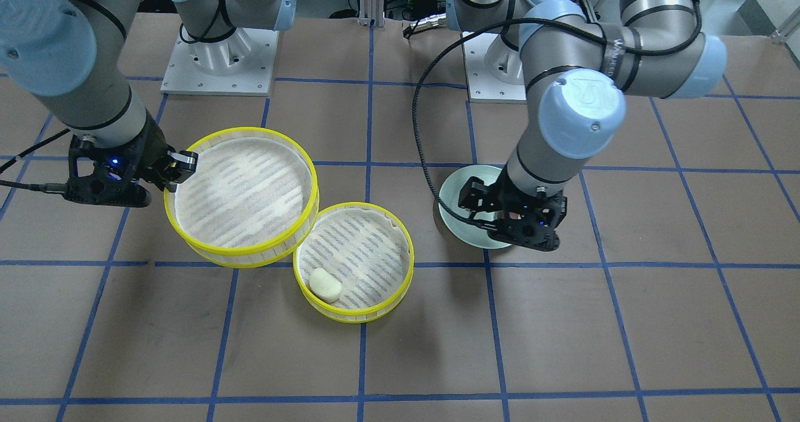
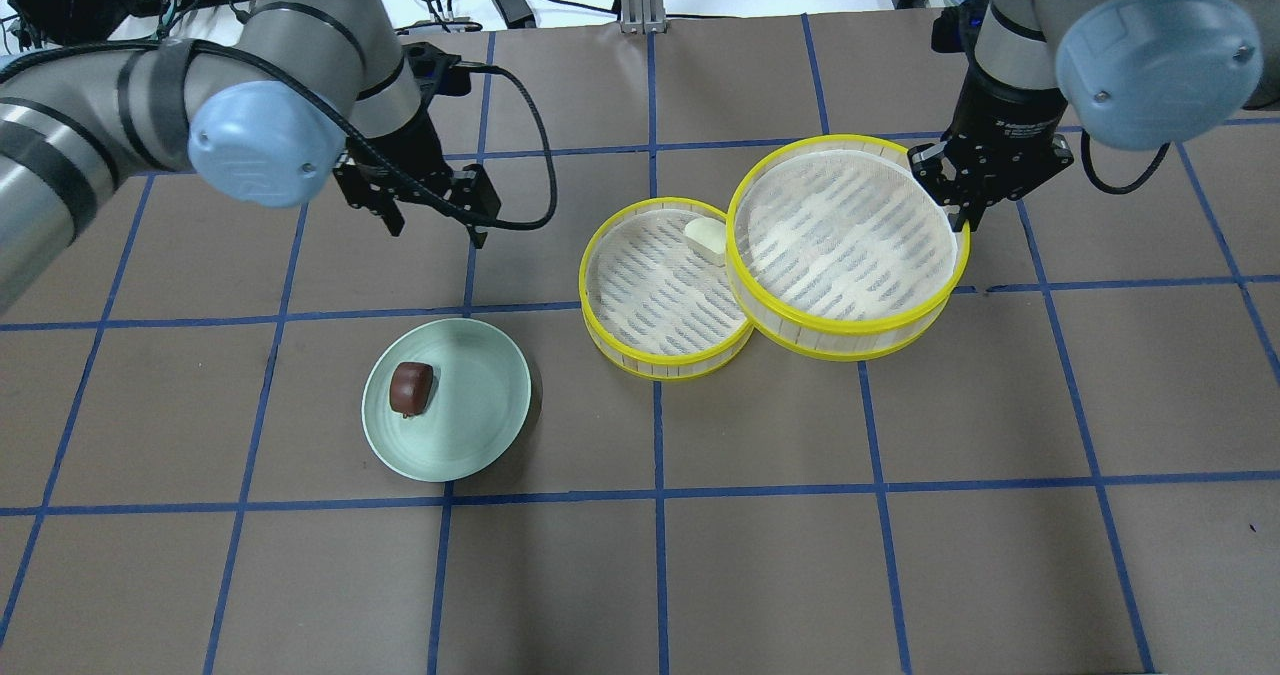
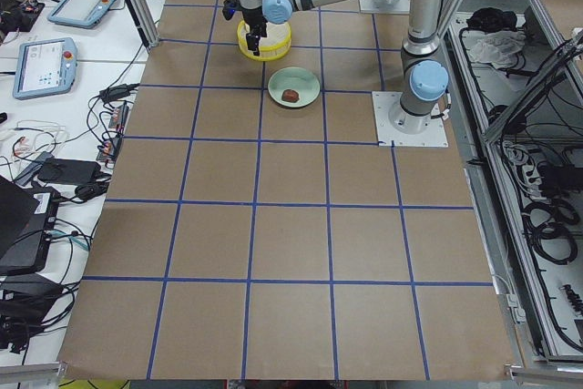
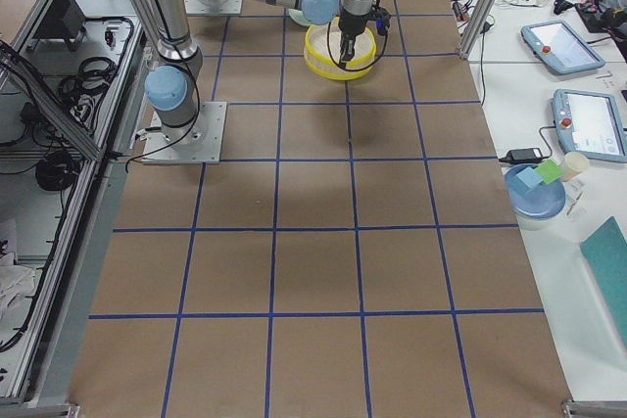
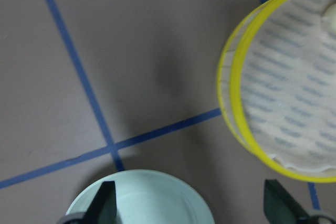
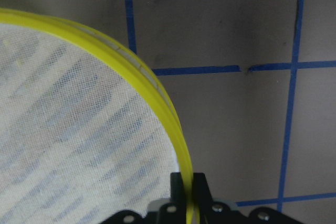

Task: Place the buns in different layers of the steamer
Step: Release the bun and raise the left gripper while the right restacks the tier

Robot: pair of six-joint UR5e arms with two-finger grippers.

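Steamer baskets are split apart, two round ones with yellow rims. The lower tier (image 2: 660,295) sits flat on the brown table (image 2: 760,555), close to the middle. The cream bun (image 1: 325,284) lies inside it, on the woven floor and close to the wall. The upper tier (image 2: 840,245) has nothing in it. It is on the robot's right side and looks lifted up a bit. One edge of it hangs over the rim of the lower tier, and from overhead it hides part of the cream bun. The right gripper (image 2: 962,217) pinches this upper tier by the rim, on the side far from the lower tier. In the right wrist view the two dark fingers (image 6: 178,182) are pressed on the thin yellow rim, one inside and one outside. On the robot's left side there is a pale green plate (image 2: 470,405), well apart from the baskets. The brown bun (image 2: 411,387) sits on the plate, dark and shiny, near one side of it and not in the middle. The left gripper (image 2: 437,227) hangs in the air by the plate. Its fingers are spread wide and hold nothing. In the left wrist view the plate's edge shows low down between the two fingers, and the lower tier shows at the side.
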